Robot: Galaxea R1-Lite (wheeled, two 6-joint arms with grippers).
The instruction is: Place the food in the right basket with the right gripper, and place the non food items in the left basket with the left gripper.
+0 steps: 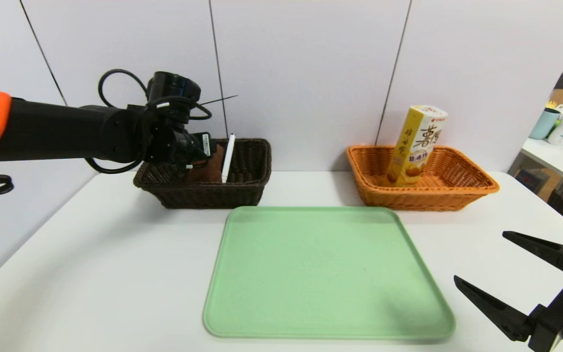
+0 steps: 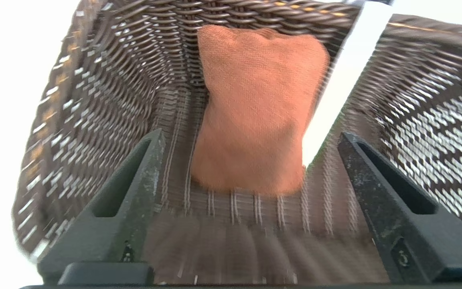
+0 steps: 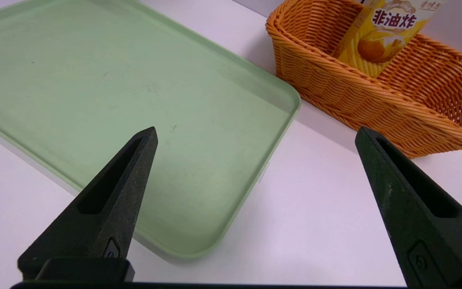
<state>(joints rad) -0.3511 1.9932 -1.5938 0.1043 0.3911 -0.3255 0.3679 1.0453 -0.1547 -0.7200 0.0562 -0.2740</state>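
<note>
Left end effector apart over dark basket, brown towel partly hidden behind arm

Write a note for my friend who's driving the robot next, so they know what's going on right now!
Left gripper: open, holding nothing, over the dark brown basket.
Right gripper: open and empty, above the table by the green tray's near right corner.
In the dark brown basket: the rolled towel and, beside it, the white marker, leaning up on the rim.
In the orange basket: the tall yellow-and-white snack box, standing tilted.
Done: all three things are in their baskets.
Left: no sorting that I can see; probably just lift the left arm clear.
</note>
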